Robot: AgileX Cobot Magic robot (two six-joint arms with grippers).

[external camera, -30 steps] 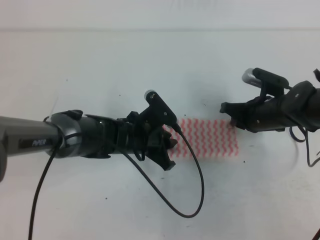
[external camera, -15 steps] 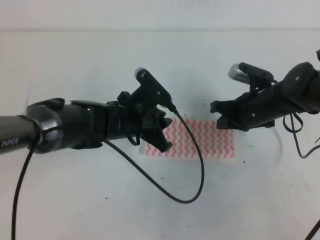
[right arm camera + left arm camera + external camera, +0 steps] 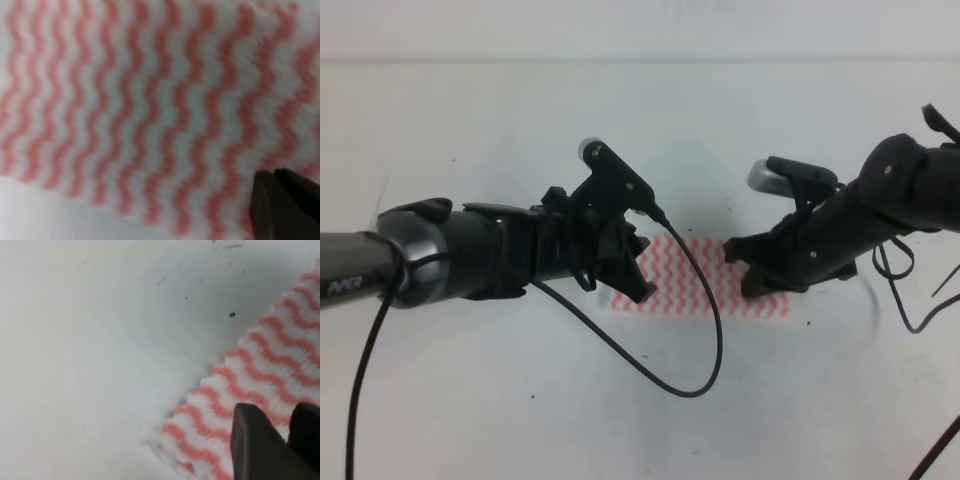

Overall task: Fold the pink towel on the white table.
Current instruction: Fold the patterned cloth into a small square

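Both pincers sit over the thin pink-and-white zigzag-striped towel (image 3: 705,280) on the plain white table (image 3: 500,110): left pincer (image 3: 638,285) and right pincer (image 3: 752,272) (neither's opening can be told).

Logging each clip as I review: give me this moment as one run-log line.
phase: grasping | left gripper: over pink towel left end | right gripper: over right end | towel: flat on white table

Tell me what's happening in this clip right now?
Two robot arms are working over a pink towel lying flat on the white table. The left gripper sits at the towel's left edge, the right gripper over its right part. Whether either set of fingers has pinched cloth can't be told.
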